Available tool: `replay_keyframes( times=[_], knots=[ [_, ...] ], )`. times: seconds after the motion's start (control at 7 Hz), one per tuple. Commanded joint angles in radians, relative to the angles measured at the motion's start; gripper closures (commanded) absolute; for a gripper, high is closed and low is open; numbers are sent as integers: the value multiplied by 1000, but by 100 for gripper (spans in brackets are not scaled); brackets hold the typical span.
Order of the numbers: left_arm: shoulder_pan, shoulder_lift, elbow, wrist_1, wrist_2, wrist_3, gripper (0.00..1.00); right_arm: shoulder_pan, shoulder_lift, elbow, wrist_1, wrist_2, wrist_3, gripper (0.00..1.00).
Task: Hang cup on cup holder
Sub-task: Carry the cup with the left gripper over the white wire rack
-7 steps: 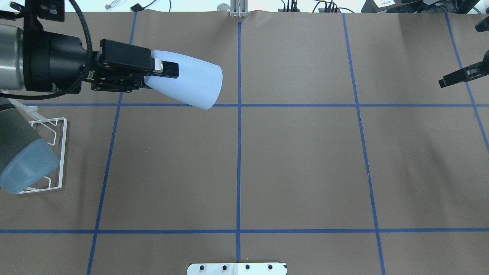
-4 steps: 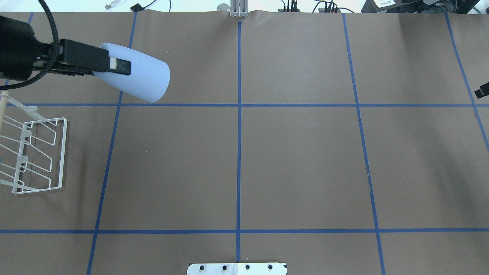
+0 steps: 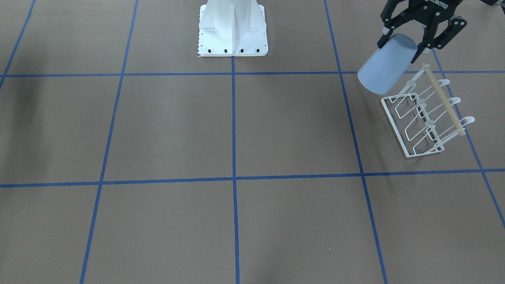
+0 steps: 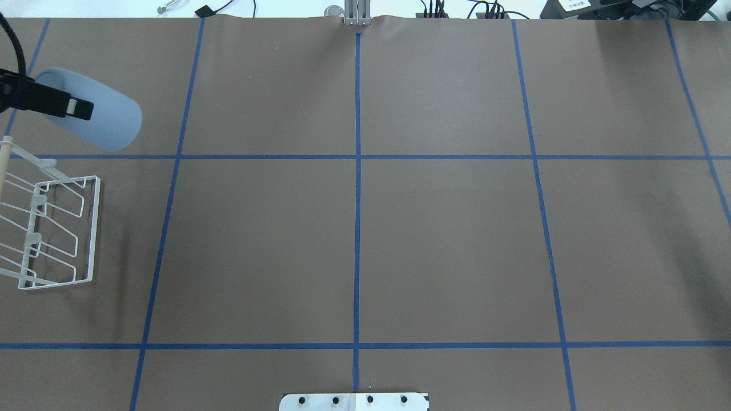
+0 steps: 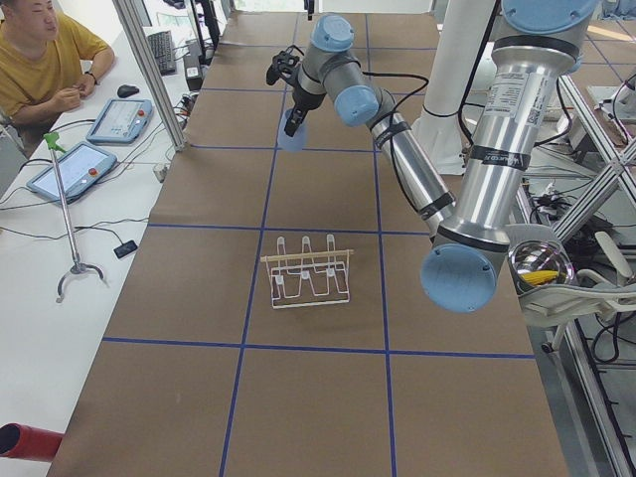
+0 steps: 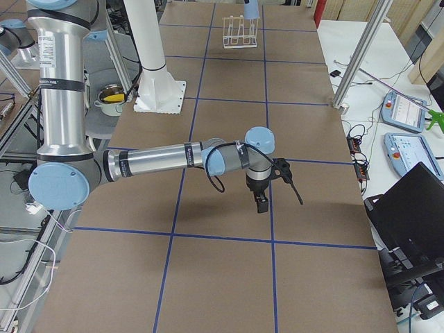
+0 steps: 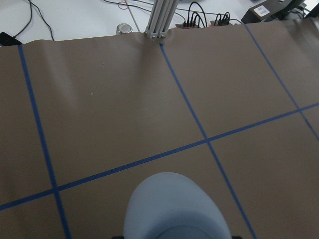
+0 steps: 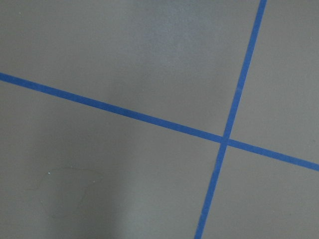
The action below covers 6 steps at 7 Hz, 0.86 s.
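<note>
My left gripper [image 3: 401, 46] is shut on the light blue cup [image 3: 386, 71] and holds it tilted in the air, rim pointing away from the wrist. The cup also shows at the overhead view's left edge [image 4: 105, 120] and at the bottom of the left wrist view [image 7: 174, 206]. The white wire cup holder [image 3: 428, 118] stands on the table beside and below the cup, apart from it, its three prongs bare; it also shows in the overhead view [image 4: 63, 228]. My right gripper [image 6: 261, 202] shows in the exterior right view and at the top edge of the exterior left view, low over the table; I cannot tell its state.
The brown table cover [image 4: 445, 240] has a blue tape grid. The robot's white base [image 3: 232, 31] is at the near edge. An operator [image 5: 40, 60] sits at a side bench with tablets.
My left gripper has carried the cup leftward, to the overhead view's left edge, uncovering the rack. My right gripper has left the overhead view at the right.
</note>
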Motion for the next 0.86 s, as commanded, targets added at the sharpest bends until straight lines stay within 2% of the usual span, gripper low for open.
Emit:
replay_keyframes(
  times=[0.0,0.14,0.71],
  knots=[
    [-51,23,0,178,9,220,100,34,22,-2,-172,5,-67,0],
    [-58,43,15,185,12,274,100,46,27,-3,-235,10,-121,0],
    [-61,46,136,169,37,407,100,46,20,-9,-228,16,-115,0]
  ],
)
